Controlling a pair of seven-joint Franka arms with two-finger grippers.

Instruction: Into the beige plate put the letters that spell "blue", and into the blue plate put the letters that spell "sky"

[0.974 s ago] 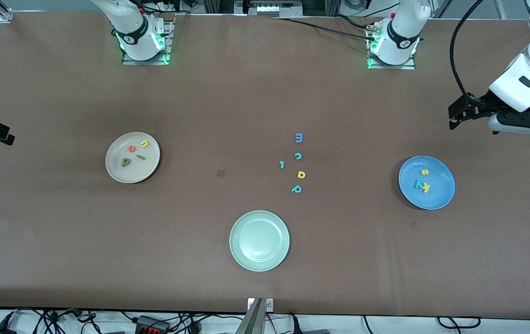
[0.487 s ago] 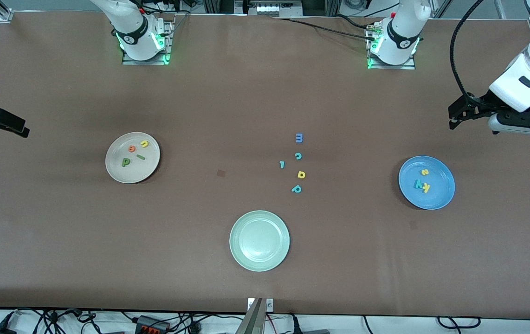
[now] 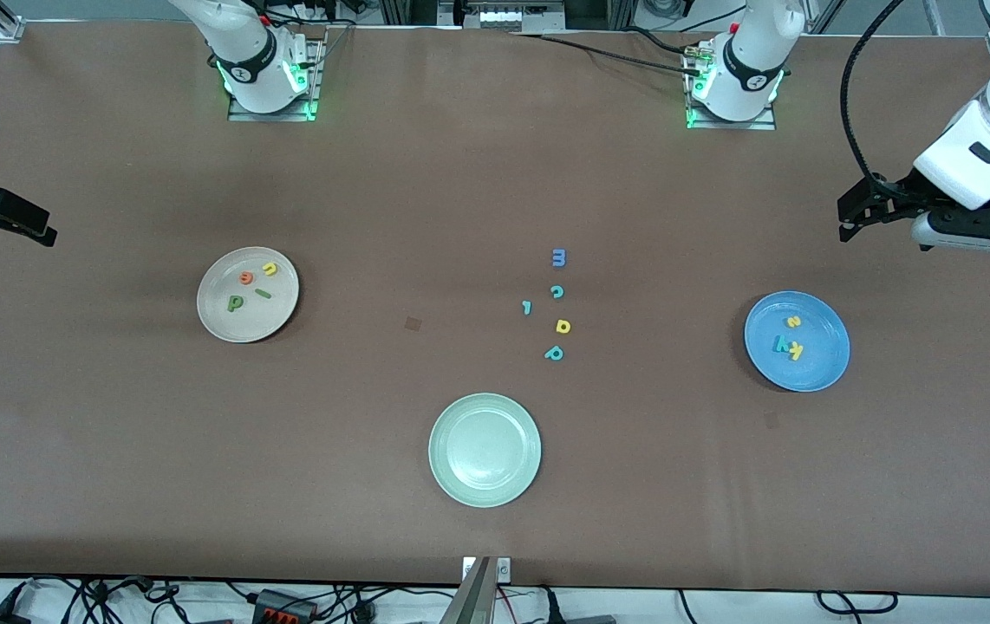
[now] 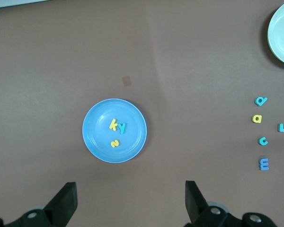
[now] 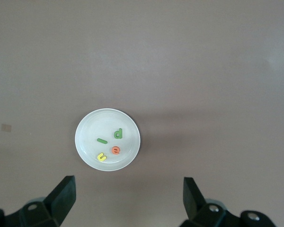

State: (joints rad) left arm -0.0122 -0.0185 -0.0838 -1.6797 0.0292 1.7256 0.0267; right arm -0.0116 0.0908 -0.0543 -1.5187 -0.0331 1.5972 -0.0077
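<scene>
Brown matting covers the table (image 3: 426, 173), which carries three plates and twelve foam letters. Count: four letters that spell "blue" (image 3: 251, 287) lie in the beige plate (image 3: 222, 325) toward the right arm's end of the table, namely a green b shape, a green bar, a yellow u and an orange e; three letters that spell "sky" (image 3: 789, 339) lie in the blue plate (image 3: 824, 373) toward the left arm's end, namely a yellow k, a yellow s and a teal y. Five spare letters (image 3: 554, 305) lie on the matting between the two plates, and the pale green plate (image 3: 447, 481), nearest the front camera, holds nothing. Judged from this layout, sorting appears complete. The left gripper (image 4: 131, 201) hangs above the blue plate with jaws wide and nothing held; the right gripper (image 5: 129, 198) hangs above the beige plate, likewise wide and unloaded. Risk: any further descent could nudge a plate rim and tip out the light letters, or a spare could be mistaken for a task letter, since the teal p shape resembles the green b.
</scene>
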